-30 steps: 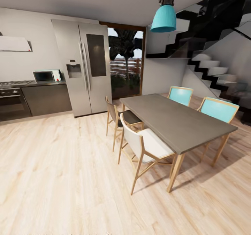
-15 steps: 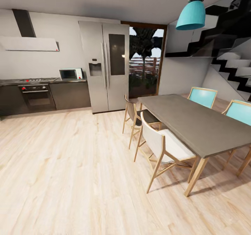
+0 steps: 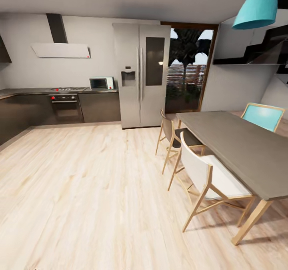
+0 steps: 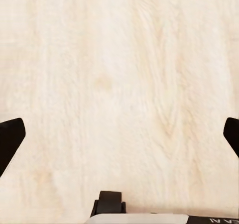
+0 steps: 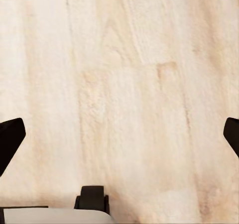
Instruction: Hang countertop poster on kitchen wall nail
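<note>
Kitchen countertop (image 3: 24, 90): far left against the back wall, a grey surface over dark cabinets, with the hob (image 3: 67, 89) set in it and the microwave (image 3: 101, 83) at its right end.
Poster: cannot tell where it is.
Fridge (image 3: 142, 74): steel, just right of the surface.
Dining table (image 3: 236, 146): right side, chairs beside it.
Left gripper (image 4: 119, 134): spread wide, holding nothing, above the wooden floor (image 4: 119, 74).
Right gripper (image 5: 119, 134): spread wide, holding nothing, above the floor.

Left claw (image 4: 119, 134) with black fingertips (image 4: 10, 139), white body edge, black knob; right claw (image 5: 119, 134) alike
</note>
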Tool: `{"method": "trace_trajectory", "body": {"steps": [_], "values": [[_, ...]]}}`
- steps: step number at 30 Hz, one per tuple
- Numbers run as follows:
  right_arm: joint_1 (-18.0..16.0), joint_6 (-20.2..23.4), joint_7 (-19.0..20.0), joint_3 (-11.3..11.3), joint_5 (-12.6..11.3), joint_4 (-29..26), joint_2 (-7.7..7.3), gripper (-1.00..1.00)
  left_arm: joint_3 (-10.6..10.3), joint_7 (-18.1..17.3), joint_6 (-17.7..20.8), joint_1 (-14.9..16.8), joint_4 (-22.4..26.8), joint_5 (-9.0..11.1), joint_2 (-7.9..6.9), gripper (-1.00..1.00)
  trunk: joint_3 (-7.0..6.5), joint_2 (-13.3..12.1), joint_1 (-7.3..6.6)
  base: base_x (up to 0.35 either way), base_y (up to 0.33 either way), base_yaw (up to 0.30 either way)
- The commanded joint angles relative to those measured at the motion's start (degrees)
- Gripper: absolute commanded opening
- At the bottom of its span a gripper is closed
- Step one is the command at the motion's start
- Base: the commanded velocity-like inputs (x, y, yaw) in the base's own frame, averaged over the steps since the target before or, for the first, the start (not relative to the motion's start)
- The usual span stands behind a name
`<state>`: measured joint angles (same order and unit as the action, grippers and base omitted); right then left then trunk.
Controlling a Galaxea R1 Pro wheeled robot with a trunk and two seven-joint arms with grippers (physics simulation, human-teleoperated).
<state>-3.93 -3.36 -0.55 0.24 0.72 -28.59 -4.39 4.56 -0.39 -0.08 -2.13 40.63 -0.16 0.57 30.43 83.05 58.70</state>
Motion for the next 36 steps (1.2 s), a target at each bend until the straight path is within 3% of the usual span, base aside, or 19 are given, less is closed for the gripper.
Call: {"method": "trace_trajectory", "body": {"steps": [1, 9, 23, 33, 36], "values": [[0.0, -0.2, -0.1, 0.0, 0.1, 0.0, -0.01, 1.0, 0.2, 0.0, 0.0, 0.0, 0.1, 0.0, 0.05, 1.0, 0.07, 0.0, 0.02, 0.124, 0.22, 0.28], [0.0, -0.2, -0.1, 0.0, 0.1, 0.0, -0.01, 1.0, 0.4, -0.1, 0.0, 0.0, 0.1, 0.0, 0.05, 1.0, 0.29, 0.0, 0.02, -0.067, 0.195, 0.28], [0.0, -0.2, -0.1, 0.0, 0.1, 0.0, -0.01, 1.0, 0.4, -0.1, 0.0, 0.0, 0.2, 0.0, 0.05, 1.0, 0.68, 0.0, 0.02, -0.016, 0.014, 0.28], [0.0, -0.2, -0.2, 0.0, 0.1, 0.0, -0.01, 1.0, 0.6, -0.1, 0.0, 0.0, 0.2, 0.0, 0.05, 1.0, 0.97, 0.0, 0.02, 0.203, 0.008, 0.279], [0.0, -0.2, -1.9, 0.1, 0.1, 0.0, 0.03, 1.0, 0.6, -0.1, 0.0, 0.0, 0.1, 0.0, 0.05, 1.0, 1.06, 0.0, 0.02, 0.29, 0.067, 0.276]]}}
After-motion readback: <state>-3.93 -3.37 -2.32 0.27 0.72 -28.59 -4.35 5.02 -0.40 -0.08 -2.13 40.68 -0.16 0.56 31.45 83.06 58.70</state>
